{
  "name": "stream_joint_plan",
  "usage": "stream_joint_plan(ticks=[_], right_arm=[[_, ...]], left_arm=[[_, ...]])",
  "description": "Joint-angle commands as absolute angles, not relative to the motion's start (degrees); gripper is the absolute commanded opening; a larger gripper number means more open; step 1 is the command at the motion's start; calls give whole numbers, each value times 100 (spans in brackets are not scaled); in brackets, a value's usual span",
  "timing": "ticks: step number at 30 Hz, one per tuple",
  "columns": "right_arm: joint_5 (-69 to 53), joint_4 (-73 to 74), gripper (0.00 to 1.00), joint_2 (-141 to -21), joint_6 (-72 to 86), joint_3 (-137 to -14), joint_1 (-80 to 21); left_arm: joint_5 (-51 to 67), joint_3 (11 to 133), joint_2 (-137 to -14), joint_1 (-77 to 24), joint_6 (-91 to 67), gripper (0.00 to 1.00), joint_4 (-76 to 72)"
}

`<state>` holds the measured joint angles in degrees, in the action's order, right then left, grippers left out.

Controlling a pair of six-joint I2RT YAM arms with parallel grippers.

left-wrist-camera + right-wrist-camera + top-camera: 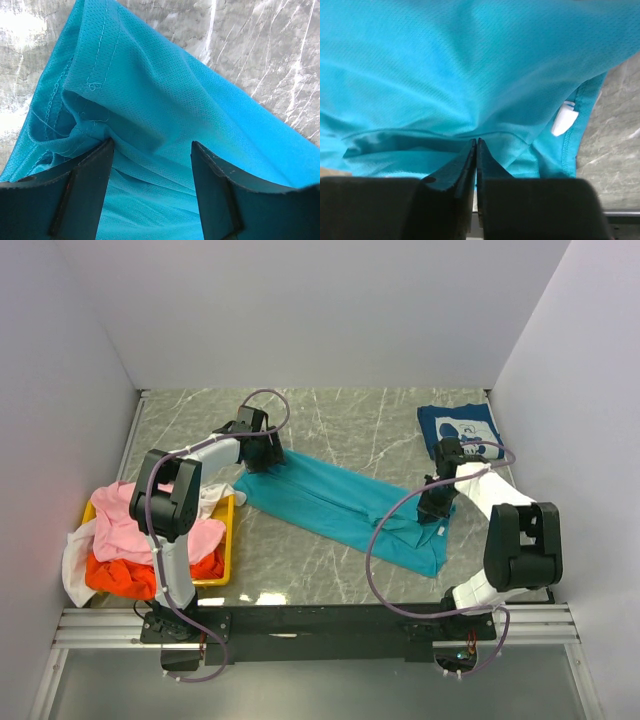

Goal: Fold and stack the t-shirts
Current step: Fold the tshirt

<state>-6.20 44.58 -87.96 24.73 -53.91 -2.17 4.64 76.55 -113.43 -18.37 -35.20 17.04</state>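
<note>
The plain teal mesh t-shirt (335, 502) lies stretched across the grey marbled table (350, 420), right claw (476, 142) pinched shut on a thin fold at its near end, left claw (152, 147) gaping open astride the far hem. If the right lifts now, that unheld end drags and bunches.

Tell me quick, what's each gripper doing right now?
The left gripper: open, straddling the teal t-shirt.
The right gripper: shut, pinching the teal t-shirt.

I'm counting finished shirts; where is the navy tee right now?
In the top view, the navy tee lies at the far right of the table, by the right wall, beyond the right end of the teal tee.
</note>
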Motion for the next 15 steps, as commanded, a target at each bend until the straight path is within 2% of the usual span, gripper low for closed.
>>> stream_joint_plan(ticks=[1,4,15], right_arm=[[-791,4623,4,-8490,2426,-5475,-193],[-852,4711,0,-8420,2408,-5502,-211],[-1186,5071,0,-8148,2478,-5379,-650]], left_arm=[[431,7761,-11443,-1837,-3507,69,1705],[439,7752,-11452,-1837,-3507,69,1705],[422,7813,-11496,-1837,-3472,69,1775]])
